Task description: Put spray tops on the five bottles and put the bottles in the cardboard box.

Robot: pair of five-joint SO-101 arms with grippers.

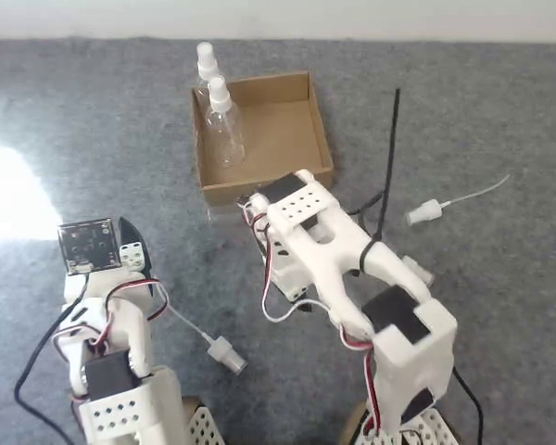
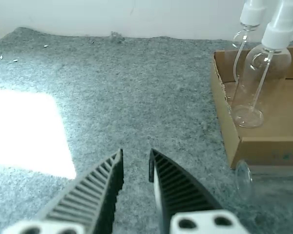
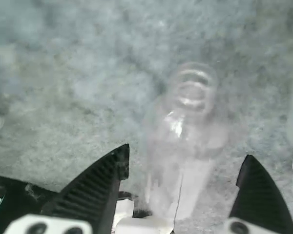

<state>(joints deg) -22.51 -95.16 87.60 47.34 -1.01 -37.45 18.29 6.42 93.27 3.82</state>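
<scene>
Two clear bottles with white spray tops stand at the left side of the cardboard box (image 1: 318, 130): one nearer (image 1: 224, 130) (image 2: 263, 73), one at the back corner (image 1: 207, 63) (image 2: 245, 34). A clear bottle without a top (image 3: 185, 122) lies on the carpet between the fingers of my right gripper (image 3: 185, 153), which is open and astride it, just in front of the box. Its base (image 2: 244, 178) shows beside the box wall. My left gripper (image 2: 136, 157) (image 1: 130, 243) hangs over bare carpet at the near left, fingers slightly apart, holding nothing.
A loose spray top (image 1: 227, 353) with its tube lies between the arms. Another spray top (image 1: 424, 213) lies right of the box. A black cable (image 1: 389, 158) sticks up from my right arm. A bright patch of light (image 1: 9, 199) covers the far left.
</scene>
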